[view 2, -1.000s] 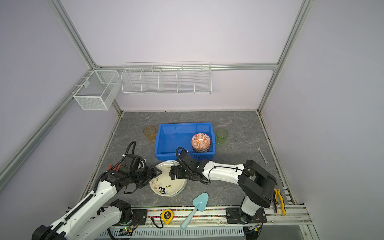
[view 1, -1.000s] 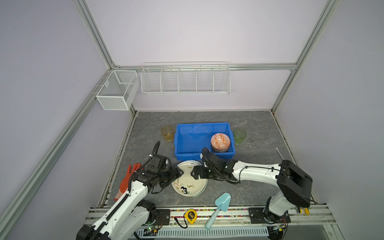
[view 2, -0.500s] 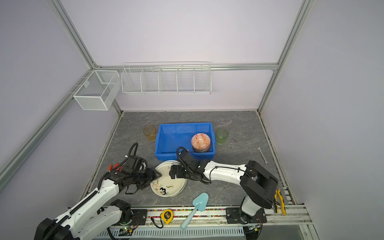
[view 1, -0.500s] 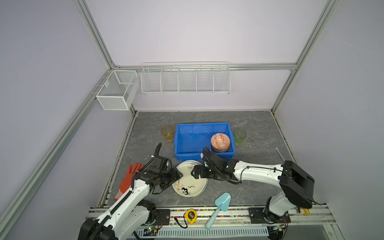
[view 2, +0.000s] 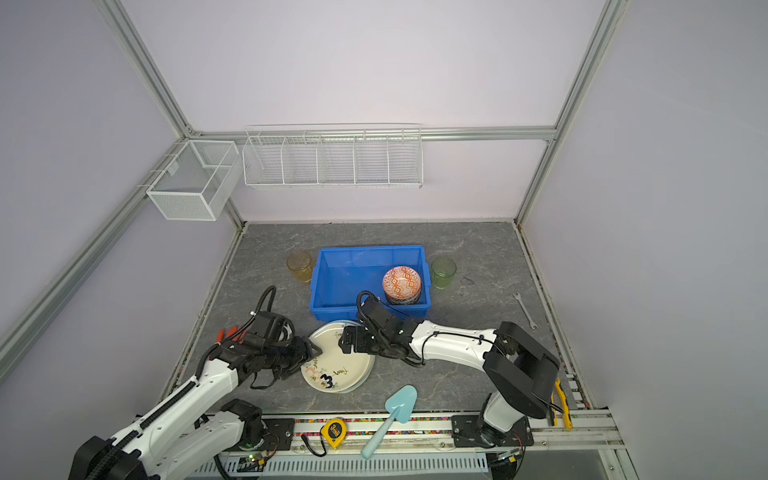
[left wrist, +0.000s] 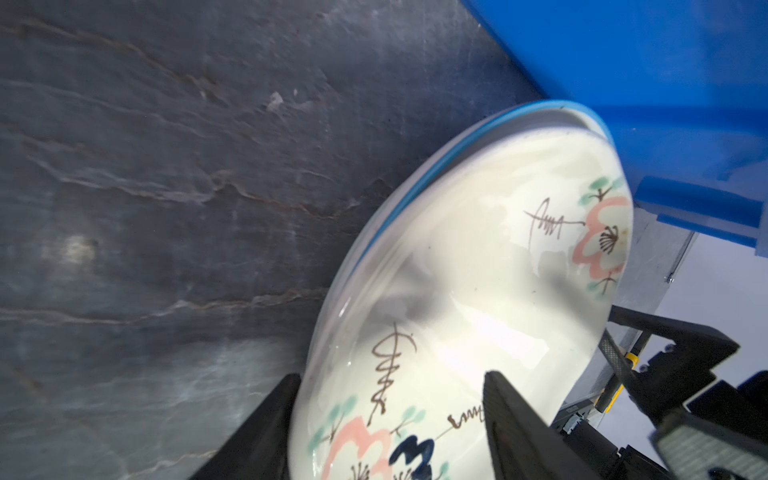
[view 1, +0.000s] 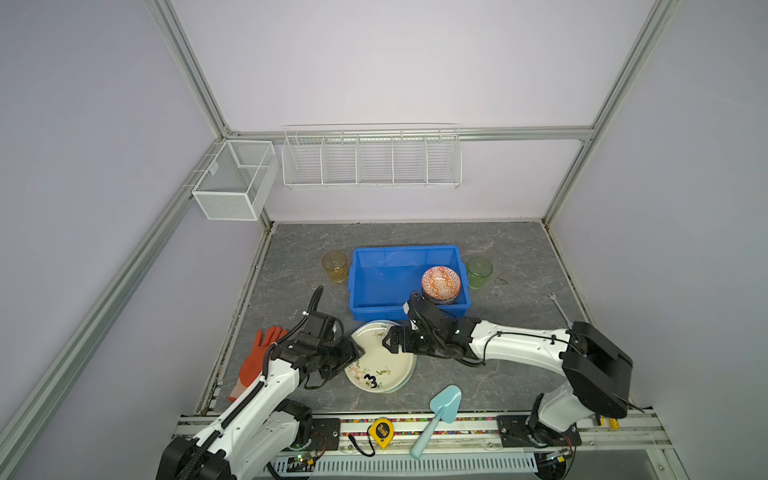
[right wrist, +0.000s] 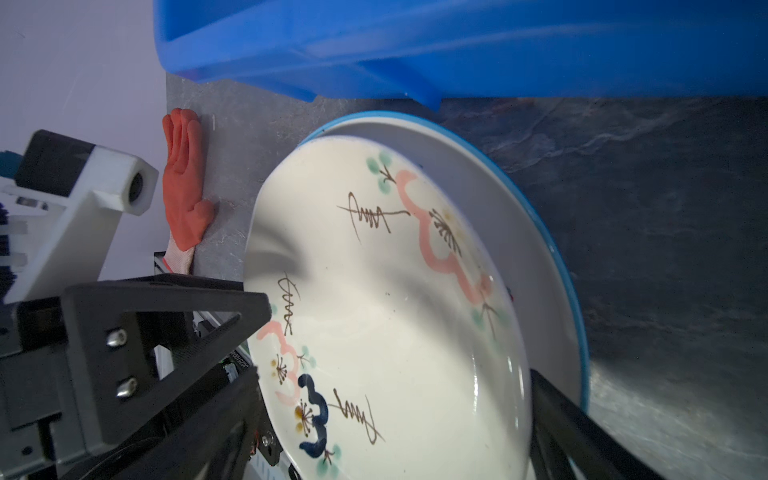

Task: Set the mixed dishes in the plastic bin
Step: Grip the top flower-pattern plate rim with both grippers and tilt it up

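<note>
Glossy cream plate (atop a blue-rimmed one, just near of the blue plastic bin) is straddled at its left rim by left fingers, grip unclear; right fingers are spread wide.

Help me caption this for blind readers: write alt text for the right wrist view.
A cream plate with doodles lies stacked on a blue-rimmed plate on the grey table, beside the blue bin. The left gripper has its open jaws straddling the cream plate's edge; an orange glove lies beyond.
</note>
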Motion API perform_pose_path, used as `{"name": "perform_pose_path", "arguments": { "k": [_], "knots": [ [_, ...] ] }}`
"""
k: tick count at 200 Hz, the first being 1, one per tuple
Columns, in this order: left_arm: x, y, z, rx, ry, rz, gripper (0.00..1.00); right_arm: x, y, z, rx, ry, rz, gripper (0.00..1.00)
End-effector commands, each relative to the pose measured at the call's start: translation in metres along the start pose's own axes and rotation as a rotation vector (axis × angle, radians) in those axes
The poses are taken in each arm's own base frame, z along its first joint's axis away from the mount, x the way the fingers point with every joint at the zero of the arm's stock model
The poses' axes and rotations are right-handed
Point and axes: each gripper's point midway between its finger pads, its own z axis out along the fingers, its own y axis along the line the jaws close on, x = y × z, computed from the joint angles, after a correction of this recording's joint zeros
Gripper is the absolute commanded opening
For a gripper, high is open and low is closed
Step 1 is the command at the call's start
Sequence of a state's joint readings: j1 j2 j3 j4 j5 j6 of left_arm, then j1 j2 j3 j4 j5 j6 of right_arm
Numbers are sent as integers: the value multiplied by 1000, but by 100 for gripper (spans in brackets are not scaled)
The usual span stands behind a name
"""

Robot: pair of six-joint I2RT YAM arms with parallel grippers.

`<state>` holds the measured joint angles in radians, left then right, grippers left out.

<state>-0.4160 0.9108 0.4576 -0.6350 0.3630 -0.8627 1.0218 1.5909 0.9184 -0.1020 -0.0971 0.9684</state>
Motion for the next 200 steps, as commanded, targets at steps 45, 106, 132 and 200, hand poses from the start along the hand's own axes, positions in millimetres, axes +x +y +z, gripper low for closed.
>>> {"name": "perform_pose_path", "arguments": {
  "k": [45, 106, 132, 200],
  "knots": [
    [-12, -39, -17, 145, -48, 28, 62, 4, 29, 5, -110, 46, -6, 96],
    [-16, -47, -30, 159, -79, 38, 56, 11, 24, 11, -74, 77, -25, 95],
    [-17, -50, -33, 168, -89, 43, 53, 13, 26, 12, -60, 84, -47, 94],
    [-17, -50, -35, 169, -94, 41, 44, 19, 34, 16, -67, 101, -70, 94]
  ]
}}
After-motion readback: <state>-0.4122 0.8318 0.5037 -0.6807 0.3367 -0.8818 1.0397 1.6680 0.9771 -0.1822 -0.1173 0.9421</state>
